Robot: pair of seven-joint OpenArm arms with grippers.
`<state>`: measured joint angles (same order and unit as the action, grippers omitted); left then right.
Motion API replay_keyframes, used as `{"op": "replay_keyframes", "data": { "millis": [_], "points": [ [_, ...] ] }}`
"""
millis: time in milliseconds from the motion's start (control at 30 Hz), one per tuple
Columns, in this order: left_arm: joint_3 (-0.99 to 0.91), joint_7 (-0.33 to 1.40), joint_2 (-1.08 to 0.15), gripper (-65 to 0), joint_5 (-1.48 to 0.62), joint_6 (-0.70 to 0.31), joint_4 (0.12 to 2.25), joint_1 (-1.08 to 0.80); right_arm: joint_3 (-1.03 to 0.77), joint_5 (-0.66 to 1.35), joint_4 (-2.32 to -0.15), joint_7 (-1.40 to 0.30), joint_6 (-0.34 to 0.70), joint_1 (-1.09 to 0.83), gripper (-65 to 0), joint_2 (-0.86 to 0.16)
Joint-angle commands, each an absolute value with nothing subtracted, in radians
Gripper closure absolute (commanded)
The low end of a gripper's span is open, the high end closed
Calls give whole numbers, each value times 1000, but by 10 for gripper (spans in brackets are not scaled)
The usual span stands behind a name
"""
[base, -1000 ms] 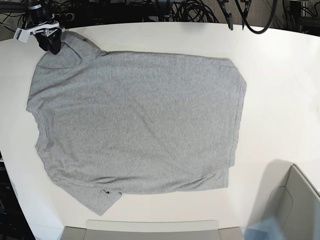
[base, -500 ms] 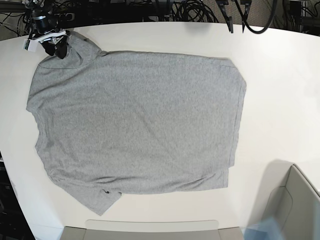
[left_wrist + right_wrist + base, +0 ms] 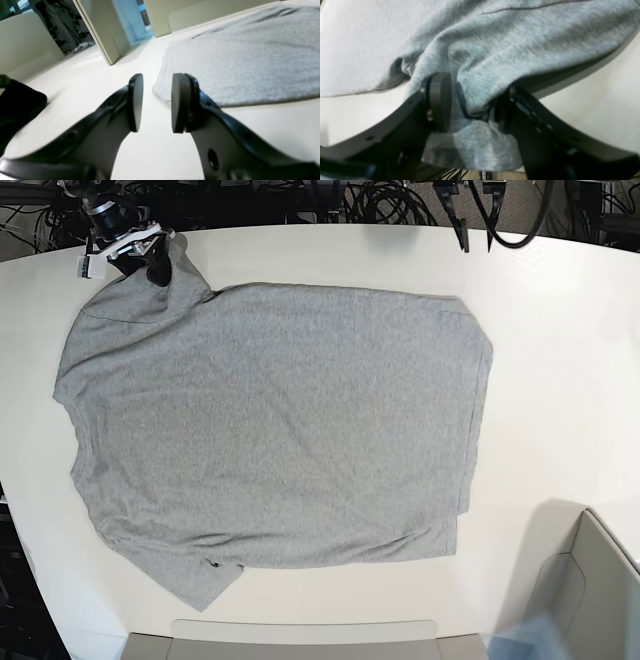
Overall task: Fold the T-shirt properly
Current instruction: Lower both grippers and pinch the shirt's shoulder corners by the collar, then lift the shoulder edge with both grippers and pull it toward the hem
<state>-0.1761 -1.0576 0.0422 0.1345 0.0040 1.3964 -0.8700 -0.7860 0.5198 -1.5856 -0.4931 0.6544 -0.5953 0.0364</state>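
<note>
Your right gripper point(image 3: 140, 262) sits at the shirt's point(image 3: 270, 420) 11 o'clock corner, jaws wide with a bunched sleeve fold between them, though you cannot tell if it is gripped. The shirt lies flat mid-table point(image 3: 560, 360). Your left gripper point(image 3: 155, 102) hangs part open and empty off its 1 o'clock corner, with cables point(image 3: 390, 202) behind and a bin point(image 3: 585, 590) at 5 o'clock.

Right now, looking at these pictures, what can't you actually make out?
- Base view: the T-shirt shows only plain grey; its underside lies against the table.
- Base view: the left gripper is cut off by the top edge.
- Right wrist view: cloth bunches between the right gripper jaws and hides one pad, so a firm pinch is unclear.
- Left wrist view: the background is blurred.
</note>
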Motion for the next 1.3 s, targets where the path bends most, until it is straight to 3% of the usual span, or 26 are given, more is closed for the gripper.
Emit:
{"op": "replay_keyframes", "data": {
  "millis": [0, 133, 267, 433, 567, 767, 900, 1267],
  "points": [
    [-174, -1052, 41, -201, 128, 8, 1432, -888, -786, 472, -1583, -552, 662, -605, -259, 44],
    [-120, -877, 48, -226, 79, 1, 1560, -894, -789, 470, -1586, -552, 662, -599, -246, 36],
    [-45, -639, 35, -270, -122, -12, 1739, -920, -789, 470, -1586, -553, 661, -599, -246, 8],
    [-51, -127, -81, -274, -518, -174, 1954, -924, -789, 444, -1587, -553, 661, -599, -246, 2],
    [-173, 194, -134, -273, -771, -174, 1956, -828, -791, 429, -1587, -552, 661, -598, -246, 2],
    [-311, 579, -134, -274, -829, -182, 1923, -664, -842, 421, -1581, -556, 665, -579, -246, 2],
    [-318, 670, -133, -274, -826, -177, 1870, -578, -846, 421, -1587, -555, 665, -578, -246, 1],
    [-309, 693, -136, -274, -825, -182, 1643, -501, -848, 326, -1586, -558, 665, -542, -246, 13]
  ]
}}
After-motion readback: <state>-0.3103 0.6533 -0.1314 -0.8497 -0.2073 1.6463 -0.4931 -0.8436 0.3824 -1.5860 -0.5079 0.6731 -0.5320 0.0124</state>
